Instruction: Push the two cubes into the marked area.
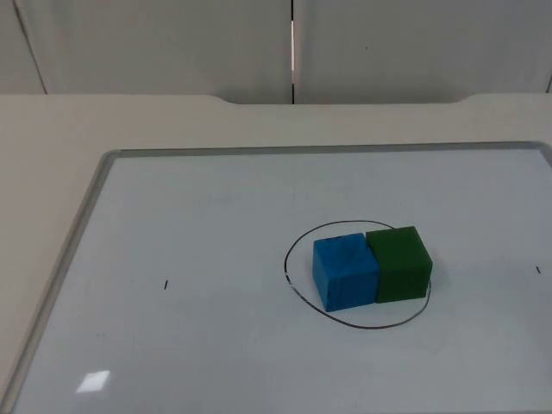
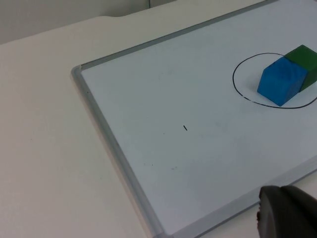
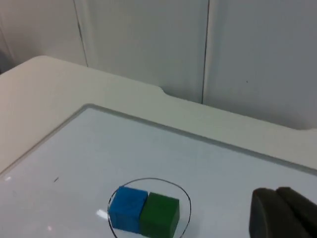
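1. On the whiteboard, a little right of its middle, sit the two cubes: a blue cube and a green cube, pressed side to side with the blue one on the left as seen from above.
2. Around them runs a hand-drawn black ring, the marked area. Both cubes stand inside it; the green cube's far right edge comes very near the line, and I cannot tell whether it overlaps it.
3. From the left arm's camera, the left gripper shows as one dark fingertip over the board's near edge, well apart from the blue cube and green cube, which lie farther across the board inside the ring. Nothing is between its fingers that I can see; they are pressed together.
4. From the right arm's camera, the right gripper appears as a dark fingertip off to one side of the cubes, apart from them. The blue cube and green cube sit together in the ring. Its fingers are pressed together.
5. The whiteboard has a grey metal frame and lies flat on the pale table top, which ends at the grey partition wall.
6. Two small black tick marks are on the board: one left of the ring, one near the right edge.
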{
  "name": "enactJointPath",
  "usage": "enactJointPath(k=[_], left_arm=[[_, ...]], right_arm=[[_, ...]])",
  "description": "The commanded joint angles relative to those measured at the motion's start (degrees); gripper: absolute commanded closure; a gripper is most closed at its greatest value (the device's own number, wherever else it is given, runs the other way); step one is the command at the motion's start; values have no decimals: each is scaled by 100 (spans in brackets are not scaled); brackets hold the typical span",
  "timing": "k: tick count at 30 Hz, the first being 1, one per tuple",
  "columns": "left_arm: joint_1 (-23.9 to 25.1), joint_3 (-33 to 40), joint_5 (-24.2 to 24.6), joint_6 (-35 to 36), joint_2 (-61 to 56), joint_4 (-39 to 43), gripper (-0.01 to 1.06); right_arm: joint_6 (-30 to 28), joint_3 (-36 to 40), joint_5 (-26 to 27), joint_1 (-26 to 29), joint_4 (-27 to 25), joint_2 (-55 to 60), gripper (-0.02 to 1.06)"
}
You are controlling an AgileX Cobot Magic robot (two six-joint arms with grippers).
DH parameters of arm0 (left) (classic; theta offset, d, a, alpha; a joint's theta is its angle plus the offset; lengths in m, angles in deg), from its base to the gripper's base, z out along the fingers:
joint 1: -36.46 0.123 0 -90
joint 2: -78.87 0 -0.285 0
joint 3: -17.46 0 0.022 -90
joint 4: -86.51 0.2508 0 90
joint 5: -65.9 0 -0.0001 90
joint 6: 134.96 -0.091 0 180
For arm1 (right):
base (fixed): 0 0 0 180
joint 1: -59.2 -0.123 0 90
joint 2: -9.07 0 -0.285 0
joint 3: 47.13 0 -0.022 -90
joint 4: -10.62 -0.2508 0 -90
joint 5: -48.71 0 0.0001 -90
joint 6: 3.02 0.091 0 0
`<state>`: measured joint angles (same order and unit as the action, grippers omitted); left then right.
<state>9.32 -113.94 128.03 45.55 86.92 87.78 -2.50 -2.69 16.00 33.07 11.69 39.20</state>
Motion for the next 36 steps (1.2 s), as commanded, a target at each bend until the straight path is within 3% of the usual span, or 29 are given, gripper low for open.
enactJointPath(k=[1,5,21,26,36], left_arm=[[-5,27,-49,-1,-26,48,105],[-5,27,-49,-1,-26,48,105],[-5,27,-49,-1,-26,48,105],[-5,27,-49,-1,-26,48,105],[-5,27,-49,-1,-26,48,105]], right_arm=[[-12,134,-245,-41,18,-244,104],[-12,157,-878,-41,7,-663,104],[4,157,-2317,-41,-18,-2212,104],[4,162,-2662,-41,-18,-2234,104],[-123,281,-2860,-41,-7,-2234,104]])
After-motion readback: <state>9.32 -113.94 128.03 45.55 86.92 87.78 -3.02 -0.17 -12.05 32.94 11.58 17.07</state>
